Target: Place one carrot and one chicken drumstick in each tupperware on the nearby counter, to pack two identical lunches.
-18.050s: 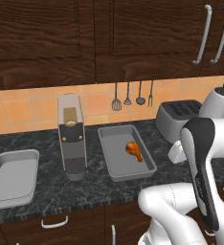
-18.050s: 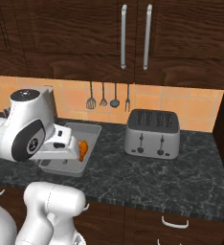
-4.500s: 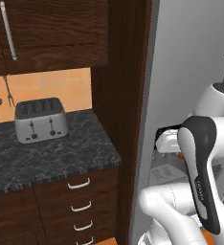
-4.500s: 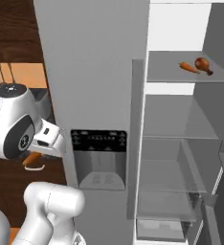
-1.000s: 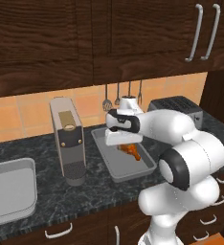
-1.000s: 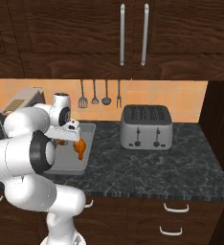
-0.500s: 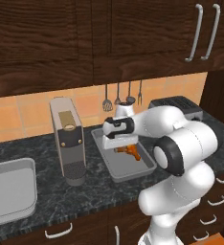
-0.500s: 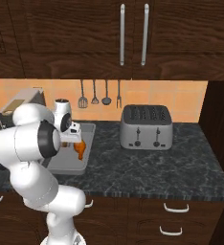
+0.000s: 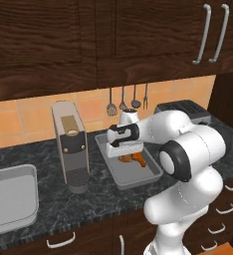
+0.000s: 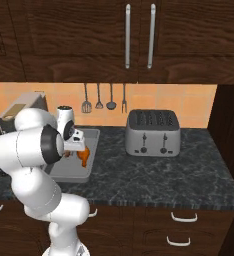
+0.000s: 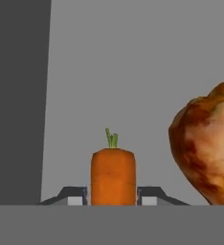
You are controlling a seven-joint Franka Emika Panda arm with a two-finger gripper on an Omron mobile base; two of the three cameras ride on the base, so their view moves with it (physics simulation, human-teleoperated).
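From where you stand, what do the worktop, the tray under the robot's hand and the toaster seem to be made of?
The counter looks like polished black stone, going by its grey marbled veins. The tupperware under the hand is a plain matte grey; it could be metal or plastic, and the rendering leaves that open. The toaster looks like brushed steel, silver-grey with darker slots on top.

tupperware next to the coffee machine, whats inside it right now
A chicken drumstick and a carrot between the gripper fingertips lie inside the tupperware; the arm covers part of its floor.
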